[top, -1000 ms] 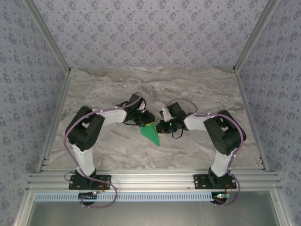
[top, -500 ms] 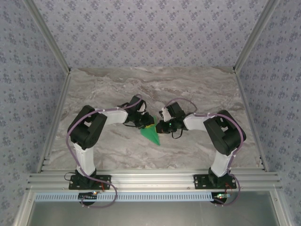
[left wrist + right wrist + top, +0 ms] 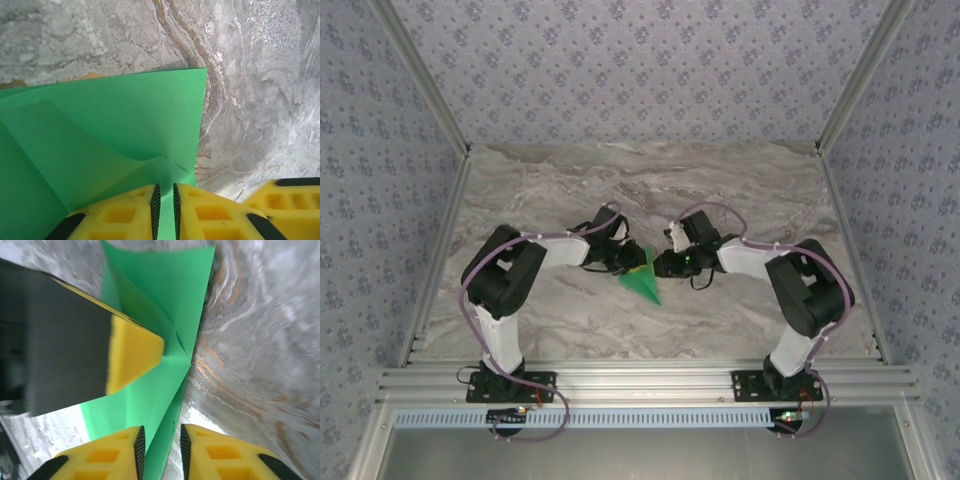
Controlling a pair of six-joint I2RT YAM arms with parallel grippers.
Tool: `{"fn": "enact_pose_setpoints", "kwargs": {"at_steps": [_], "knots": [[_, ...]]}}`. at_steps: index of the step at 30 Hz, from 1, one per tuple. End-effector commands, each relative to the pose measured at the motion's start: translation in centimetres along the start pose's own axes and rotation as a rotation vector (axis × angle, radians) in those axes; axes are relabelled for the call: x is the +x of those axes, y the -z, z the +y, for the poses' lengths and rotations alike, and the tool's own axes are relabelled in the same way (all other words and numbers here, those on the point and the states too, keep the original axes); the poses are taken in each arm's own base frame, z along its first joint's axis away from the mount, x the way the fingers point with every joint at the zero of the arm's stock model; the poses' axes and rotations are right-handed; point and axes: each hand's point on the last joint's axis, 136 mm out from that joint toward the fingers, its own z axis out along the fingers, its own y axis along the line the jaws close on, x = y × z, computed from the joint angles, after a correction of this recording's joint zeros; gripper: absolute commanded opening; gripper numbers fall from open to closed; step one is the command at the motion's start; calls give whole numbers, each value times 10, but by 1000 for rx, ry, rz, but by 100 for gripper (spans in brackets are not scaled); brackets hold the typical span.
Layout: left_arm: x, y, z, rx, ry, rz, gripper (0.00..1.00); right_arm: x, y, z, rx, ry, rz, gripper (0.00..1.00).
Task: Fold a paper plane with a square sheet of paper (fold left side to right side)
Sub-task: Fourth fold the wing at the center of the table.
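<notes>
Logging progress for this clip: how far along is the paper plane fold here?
Done: the paper is already a pointed green wedge with folded layers, not a flat square. In hand: nothing; the left gripper has its jaws slightly apart, pressing the paper down, and the right gripper has its jaws open at the paper, contact unclear. Left: probably flattening this fold and the later folds.

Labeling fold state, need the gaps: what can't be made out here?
- Left wrist view: green paper cut off by left and bottom edges; left gripper covers the pressed part.
- Right wrist view: table blurred; left gripper's finger hides part of the paper; right gripper contact with it unclear.
- Top view: crease lines too small; paper's far end hidden under both grippers.
</notes>
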Motion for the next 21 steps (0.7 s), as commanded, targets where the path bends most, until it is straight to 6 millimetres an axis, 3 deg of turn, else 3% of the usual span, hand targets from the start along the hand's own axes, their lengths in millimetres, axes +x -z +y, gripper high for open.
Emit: {"fn": "enact_pose_setpoints", "kwargs": {"at_steps": [1,5,8,21], "knots": [[30,-8,57,-183,69,72,18,-4,24,16,-59,14,-36,29],[30,-7,55,-180,67,68,18,7,27,52,-285,2,-5,28],[29,-5,53,-176,63,65,18,23,17,62,-328,-10,62,24],[28,-4,53,-176,61,61,17,65,-21,39,-215,-35,212,23]]}}
